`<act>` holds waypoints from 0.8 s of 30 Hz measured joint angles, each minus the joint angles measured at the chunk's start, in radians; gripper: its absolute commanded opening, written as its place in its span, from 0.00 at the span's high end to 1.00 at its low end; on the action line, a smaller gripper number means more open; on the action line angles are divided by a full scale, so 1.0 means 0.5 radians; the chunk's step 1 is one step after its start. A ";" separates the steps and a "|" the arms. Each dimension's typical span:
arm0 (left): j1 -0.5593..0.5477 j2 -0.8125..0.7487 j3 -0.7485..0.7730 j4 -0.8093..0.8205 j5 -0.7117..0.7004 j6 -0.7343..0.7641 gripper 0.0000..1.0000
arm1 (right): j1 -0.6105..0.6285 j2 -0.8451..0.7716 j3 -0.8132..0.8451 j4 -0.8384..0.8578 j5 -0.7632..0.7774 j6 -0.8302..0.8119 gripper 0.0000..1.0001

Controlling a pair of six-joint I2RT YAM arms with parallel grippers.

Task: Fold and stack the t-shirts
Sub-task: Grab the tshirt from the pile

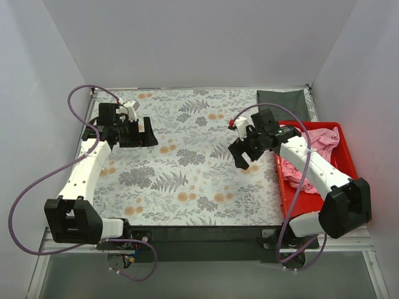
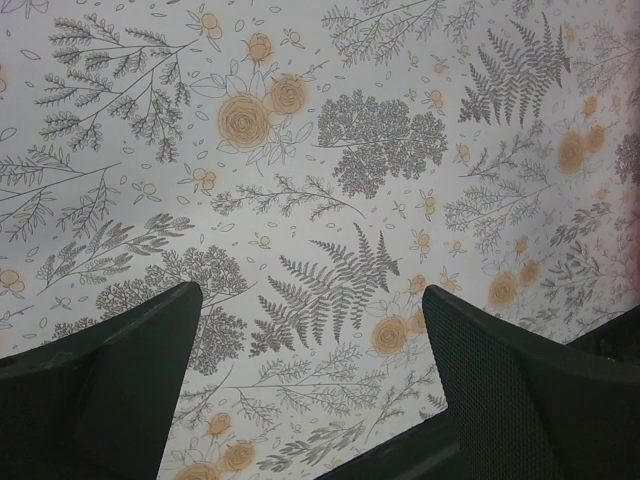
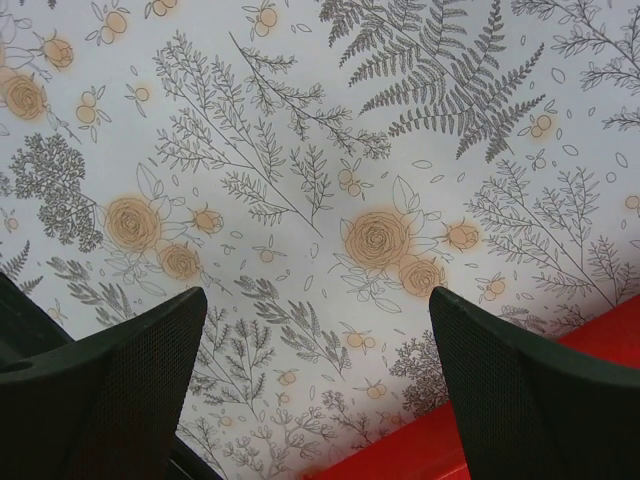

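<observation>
T-shirts [image 1: 324, 141] — 1 heap, 1 R-side bin [image 1: 312, 123]

t-shirts [image 1: 321, 138] pink | bin [image 1: 343, 159] red | tablecloth [image 1: 187, 163] white, grey-orange floral

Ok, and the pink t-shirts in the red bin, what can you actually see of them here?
The t-shirts show only in the top view, as a crumpled, unfolded heap of plain light-pink, soft-looking thin fabric lying in the red bin at the table's right edge. The heap fills the bin's far end and trails along its left side. The right arm crosses above it and hides its middle, so the number of shirts cannot be told. Only the bin is seen touching it.
</observation>
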 measured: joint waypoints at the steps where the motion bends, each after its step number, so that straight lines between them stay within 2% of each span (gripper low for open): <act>1: 0.000 -0.001 0.001 0.002 0.009 0.006 0.08 | -0.011 -0.037 0.001 -0.012 -0.009 -0.021 0.02; 3: 0.000 0.005 0.017 -0.028 0.055 0.031 0.08 | -0.082 -0.109 0.014 -0.069 -0.071 -0.066 0.02; 6: 0.000 0.043 0.079 -0.094 0.111 0.065 0.08 | -0.350 -0.201 0.080 -0.186 -0.136 -0.188 0.02; 11: 0.000 0.089 0.137 -0.146 0.159 0.110 0.08 | -0.980 -0.283 0.107 -0.362 -0.153 -0.523 0.02; 13: 0.000 0.089 0.148 -0.166 0.182 0.124 0.07 | -1.270 -0.289 0.055 -0.409 -0.139 -0.692 0.02; 16: 0.000 0.103 0.188 -0.197 0.209 0.143 0.08 | -1.561 -0.240 -0.072 -0.468 -0.097 -0.890 0.02; 19: 0.000 0.111 0.208 -0.204 0.226 0.154 0.08 | -1.711 -0.088 -0.149 -0.498 -0.091 -1.010 0.02; 24: 0.000 0.119 0.211 -0.220 0.244 0.175 0.08 | -1.756 0.057 -0.315 -0.327 -0.033 -1.067 0.02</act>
